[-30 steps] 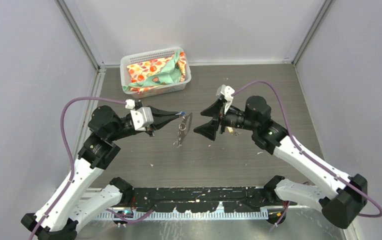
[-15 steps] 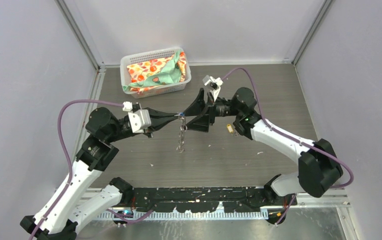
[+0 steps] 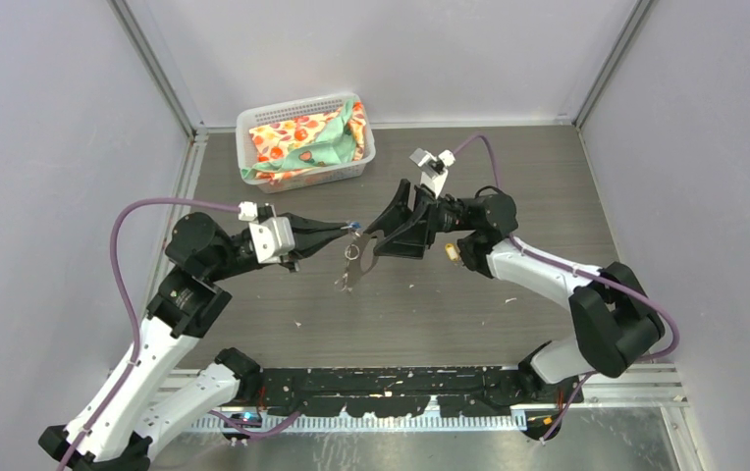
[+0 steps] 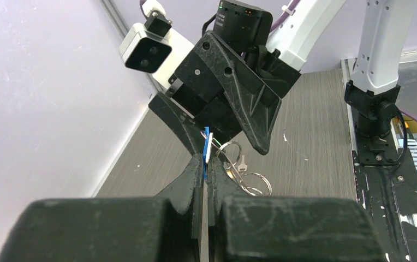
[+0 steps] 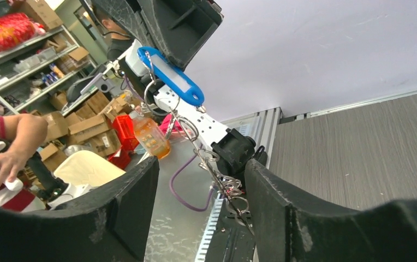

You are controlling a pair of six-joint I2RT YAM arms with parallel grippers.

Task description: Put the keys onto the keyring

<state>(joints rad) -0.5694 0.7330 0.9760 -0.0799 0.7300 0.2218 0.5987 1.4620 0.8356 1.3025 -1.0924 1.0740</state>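
White plastic basket [image 3: 246, 132] holds floral cloth [image 3: 307, 137]. Blue-tagged silver keyring [image 5: 171, 76] dangles, tag pinched by L gripper [image 3: 349, 228]; R gripper [image 3: 372, 242] spread round it.

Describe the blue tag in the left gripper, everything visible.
The blue tag is an oblong plastic fob with a white label panel, tilted, pinched in the jaws of the shut left gripper above the table. A chain of silvery rings hangs from one end, dangling inside the open right gripper.
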